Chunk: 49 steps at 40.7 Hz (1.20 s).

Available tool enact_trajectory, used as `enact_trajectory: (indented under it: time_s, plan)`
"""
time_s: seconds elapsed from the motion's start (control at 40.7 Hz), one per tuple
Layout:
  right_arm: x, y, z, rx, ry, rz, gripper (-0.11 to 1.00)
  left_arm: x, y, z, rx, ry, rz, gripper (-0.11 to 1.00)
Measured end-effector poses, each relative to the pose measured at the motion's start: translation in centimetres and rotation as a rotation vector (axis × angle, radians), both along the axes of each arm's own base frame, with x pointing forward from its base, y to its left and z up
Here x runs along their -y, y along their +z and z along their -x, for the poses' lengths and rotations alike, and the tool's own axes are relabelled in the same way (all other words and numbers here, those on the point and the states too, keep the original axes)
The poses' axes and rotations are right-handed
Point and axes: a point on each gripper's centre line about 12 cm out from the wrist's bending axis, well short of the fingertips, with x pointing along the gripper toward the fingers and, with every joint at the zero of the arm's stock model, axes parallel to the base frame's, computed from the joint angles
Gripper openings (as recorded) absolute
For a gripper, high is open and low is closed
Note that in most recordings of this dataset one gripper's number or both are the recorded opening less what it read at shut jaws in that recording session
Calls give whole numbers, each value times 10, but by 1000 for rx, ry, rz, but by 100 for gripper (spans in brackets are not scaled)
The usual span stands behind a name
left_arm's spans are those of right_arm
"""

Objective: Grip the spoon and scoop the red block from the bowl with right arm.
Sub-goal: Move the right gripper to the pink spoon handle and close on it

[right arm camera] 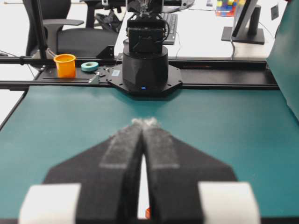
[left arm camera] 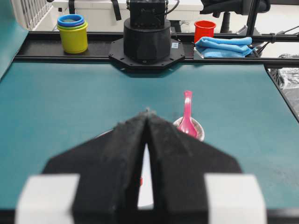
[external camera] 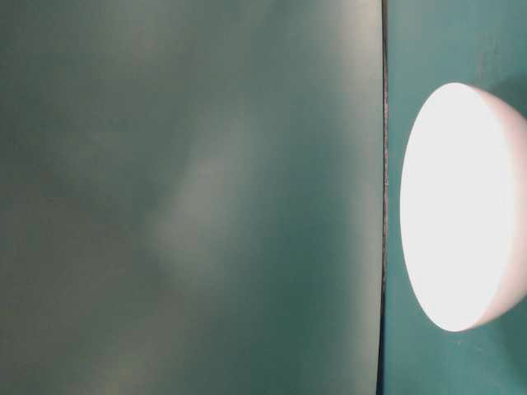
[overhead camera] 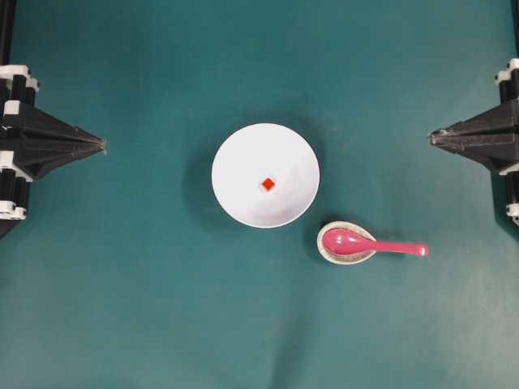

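Your right claw (overhead camera: 432,135) is sitting at the right edge of the overhead view, tips pressed together, pinching nothing. Your left claw (overhead camera: 103,146) is mirroring it at the left edge, also pressed together and empty. Both are pointing inward toward the middle of the teal desk (overhead camera: 122,308), and both are well apart from every item.

The bowl (overhead camera: 235,154) is resting near the desk's centre, upright. The red block (overhead camera: 268,184) is lying inside it, about in the middle of the bowl floor, touching nothing else.

The spoon (overhead camera: 369,245) is lying just beside the bowl, toward the lower right in the overhead view. Its scoop end is resting in a small speckled dish (overhead camera: 327,253), and its handle is sticking out over the desk, pointing toward your right arm's side. The dish is sitting close to the bowl's rim; you cannot tell whether they are touching.

The left wrist view is showing the spoon (left arm camera: 187,114) beyond the closed claw tips, scoop nearer the camera, handle pointing away toward the opposite arm's base (left arm camera: 147,42). The right wrist view is showing a sliver of the red block (right arm camera: 147,213) low between the fingers (right arm camera: 161,149). The table-level view is showing the bowl's overexposed white side (external camera: 461,206) at the right, and mostly a blurry teal surface.
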Motion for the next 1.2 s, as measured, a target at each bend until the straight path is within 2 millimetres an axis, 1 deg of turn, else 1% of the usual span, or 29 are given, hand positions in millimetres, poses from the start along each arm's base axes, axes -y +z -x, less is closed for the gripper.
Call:
enact_trajectory:
  time_s: [0.147, 0.442, 0.491, 0.516, 0.565, 0.59, 0.639, 0.663, 0.712, 0.86, 0.983, 1.032, 1.204]
  plan:
    - [-1, -3, -2, -21, 6, -52, 0, 0, -6, -1, -83, -2, 3, 0]
    - [-2, -7, -4, -41, 15, -165, 1, 0, -4, -1, -98, -1, 3, 0]
    - [-2, -9, -7, -55, 16, -189, 3, 0, -4, -1, -97, -1, 3, 0]
    - [-2, -10, -7, -60, 16, -200, 7, 0, -4, -1, -97, -1, 4, 0]
    - [-3, -14, -10, -77, 18, -226, 21, 0, -4, -1, -97, -1, 3, 0]
    - [-2, -16, -11, -86, 17, -241, 30, 0, -4, -1, -100, -2, 3, 0]
    - [-2, -21, -14, -105, 12, -286, 44, 0, -3, -1, -97, -1, 4, 0]
    - [-2, -25, -16, -120, 9, -307, 51, 0, -4, -1, -98, -2, 3, 0]
    - [-3, -32, -19, -146, 5, -338, 59, 0, -3, -1, -97, -1, 3, 0]
    - [-14, -61, -31, -216, 25, -396, 54, 0, -4, -1, -98, -2, 1, 0]
    - [-25, -90, -39, -257, 28, -446, 54, 0, -4, -1, -103, -1, 4, 0]
    - [-31, -103, -40, -273, 26, -461, 54, 0, -4, 0, -104, -1, 6, 0]
    - [-50, -136, -40, -286, 2, -515, 54, 0, -5, 1, -120, -1, 46, 0]
